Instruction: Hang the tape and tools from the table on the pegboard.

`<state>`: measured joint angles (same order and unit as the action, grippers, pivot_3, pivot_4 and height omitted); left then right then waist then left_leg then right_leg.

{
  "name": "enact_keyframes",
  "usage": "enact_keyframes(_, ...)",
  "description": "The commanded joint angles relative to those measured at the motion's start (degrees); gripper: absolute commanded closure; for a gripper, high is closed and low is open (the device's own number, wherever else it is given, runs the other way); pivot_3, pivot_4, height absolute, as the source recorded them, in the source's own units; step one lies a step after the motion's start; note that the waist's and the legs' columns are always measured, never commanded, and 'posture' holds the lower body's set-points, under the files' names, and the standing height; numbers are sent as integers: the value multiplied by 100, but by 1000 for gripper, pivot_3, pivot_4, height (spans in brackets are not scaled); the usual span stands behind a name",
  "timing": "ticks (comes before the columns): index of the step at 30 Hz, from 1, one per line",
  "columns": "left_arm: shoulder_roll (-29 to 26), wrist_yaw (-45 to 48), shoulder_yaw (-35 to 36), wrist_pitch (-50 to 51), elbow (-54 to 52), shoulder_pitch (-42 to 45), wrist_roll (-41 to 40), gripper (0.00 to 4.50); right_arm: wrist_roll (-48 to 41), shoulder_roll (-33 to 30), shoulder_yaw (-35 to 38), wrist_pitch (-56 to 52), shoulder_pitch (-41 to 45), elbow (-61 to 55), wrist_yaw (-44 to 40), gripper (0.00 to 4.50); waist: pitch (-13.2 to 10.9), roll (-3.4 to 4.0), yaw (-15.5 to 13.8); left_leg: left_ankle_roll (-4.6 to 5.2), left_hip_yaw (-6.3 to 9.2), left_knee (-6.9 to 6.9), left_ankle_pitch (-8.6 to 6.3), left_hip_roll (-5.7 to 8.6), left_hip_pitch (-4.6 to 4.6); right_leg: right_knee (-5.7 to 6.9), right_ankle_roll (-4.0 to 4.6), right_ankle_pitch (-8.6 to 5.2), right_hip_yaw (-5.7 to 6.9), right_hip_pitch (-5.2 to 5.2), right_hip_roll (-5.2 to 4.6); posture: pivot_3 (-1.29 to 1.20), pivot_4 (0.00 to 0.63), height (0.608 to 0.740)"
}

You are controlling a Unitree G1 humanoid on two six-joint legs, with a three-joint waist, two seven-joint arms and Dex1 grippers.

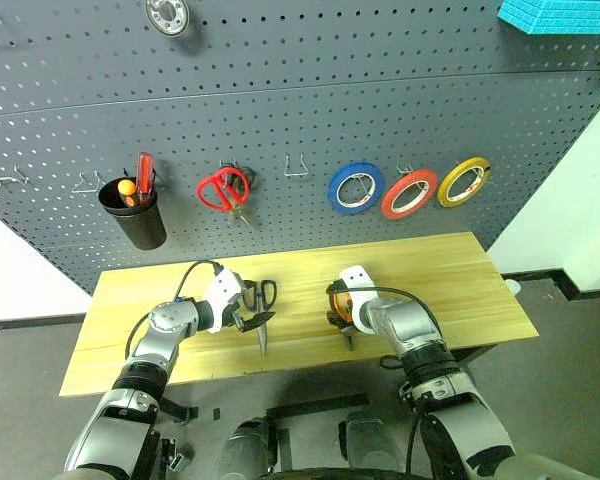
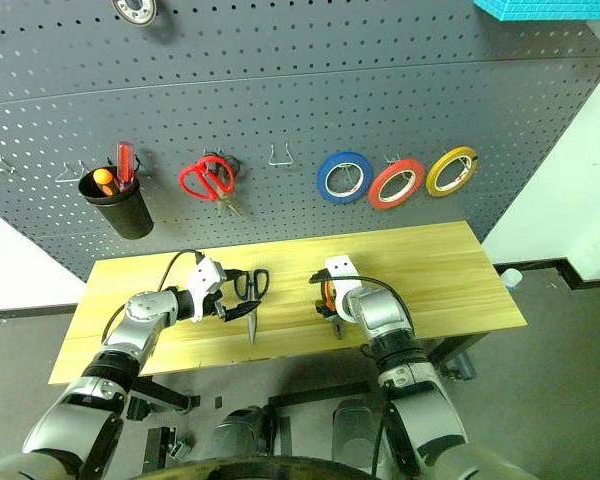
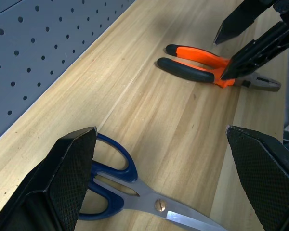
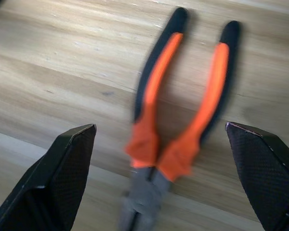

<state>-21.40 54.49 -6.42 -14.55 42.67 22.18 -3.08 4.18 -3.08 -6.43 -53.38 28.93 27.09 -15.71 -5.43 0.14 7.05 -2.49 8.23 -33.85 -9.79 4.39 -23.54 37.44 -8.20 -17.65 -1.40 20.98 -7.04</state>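
1. Right wrist view: my right gripper (image 4: pixel 159 187) stands wide apart, straddling the pliers (image 4: pixel 183 115) on the table (image 4: pixel 48 72).
2. My left gripper (image 3: pixel 159 187) gapes over the scissors (image 3: pixel 135 187).
3. Both pickups are pending; I judge the next move is lowering, then closing.
4. Beyond them, the pegboard (image 1: pixel 280 100) already holds the red tape (image 1: pixel 409 193).

Red-handled scissors (image 1: pixel 223 189), blue roll (image 1: pixel 356 187), yellow roll (image 1: pixel 464 182) hang.

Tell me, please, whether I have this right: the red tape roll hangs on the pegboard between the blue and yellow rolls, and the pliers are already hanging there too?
Not quite: the pliers lie on the table, as the right wrist view shows. The red tape roll does hang on the pegboard between the blue roll and the yellow roll.
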Motion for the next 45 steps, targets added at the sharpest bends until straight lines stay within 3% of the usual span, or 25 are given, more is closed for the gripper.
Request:
enact_keyframes(1, 36, -16, 108, -128, -175, -72, -133, 0, -49, 162, 255, 101, 406, 589, 468, 13, 0, 0, 5, 0, 0, 0, 0, 0, 0, 0, 0, 0, 0, 0, 0, -120, 67, 725)
enact_keyframes(9, 74, 480, 254, 102, -890, -363, -688, 0, -65, 223, 386, 559, 795, 1775, 873, 13, 1, 1, 12, 1, 0, 0, 1, 0, 1, 3, 1, 1, -1, 1, 2, -113, 60, 725)
enact_keyframes(12, 46, 535, 254, 183, -1023, -437, -739, 0, -126, 230, 406, 644, 857, 1976, 826, 582, 1, 1, 21, 1, -1, -1, 1, -1, 5, 3, 4, 3, -2, -1, 4, -111, 60, 725)
enact_keyframes(17, -7, 476, 263, 202, -1051, -481, -707, 0, -171, 230, 436, 728, 899, 2119, 835, 2269, 2, 1, 23, 1, 0, -1, 1, -3, 6, 4, 5, 3, -4, -2, 9, -110, 59, 725)
enact_keyframes(22, -78, 355, 373, 126, -1044, -539, -739, 0, -276, 160, 476, 724, 860, 1876, 652, 2319, 2, 2, 23, 1, 0, -1, 1, -4, 7, 4, 6, 4, -5, -2, 10, -110, 59, 725)
enact_keyframes(26, 45, -298, 996, -724, -794, -425, -968, 0, 176, -376, -691, 2057, 290, 420, -499, 2319, -2, 6, 6, 1, 0, 0, 1, -6, 4, 3, 5, 4, -5, 2, 10, -112, 61, 725)
enact_keyframes(31, 225, -674, 1555, -1826, -546, -366, -1224, 0, 587, -1127, -1252, 5300, -259, -780, -755, 2319, -4, 6, 21, -1, -8, -1, 1, -1, -13, -1, -9, -2, -6, 14, 2, -112, 61, 725)
enact_keyframes(34, 389, -967, 1783, -2361, -340, -359, -1299, 0, 1005, -1365, -1277, 6806, -50, -885, -310, 2319, -4, 4, 16, -3, -10, -2, 2, -2, -4, -2, -10, -3, -5, 3, 4, -110, 61, 725)
enact_keyframes(37, 492, -1222, 1867, -2640, -176, -310, -1242, 0, 1674, -1406, -1208, 7746, 345, -660, 691, 2319, -8, -2, -14, -2, -8, -2, 3, -3, 0, -1, -2, 1, -5, -1, 6, -103, 60, 725)
enact_keyframes(41, 603, -1349, 1765, -2787, -204, -380, -1168, 0, 2313, -1263, -1004, 8494, 988, 173, 2311, 2319, -7, -5, -47, -8, -5, -3, 7, 0, 0, 0, 2, 3, -5, -1, 7, -87, 53, 725)
enact_keyframes(45, 709, -1476, 1687, -2842, -353, -492, -1109, 0, 2541, -1210, -1034, 8999, 1787, 1328, 3039, 2319, -7, -5, -145, -10, -6, -1, 10, -1, 1, 1, 5, 5, -6, -1, 12, -66, 62, 725)
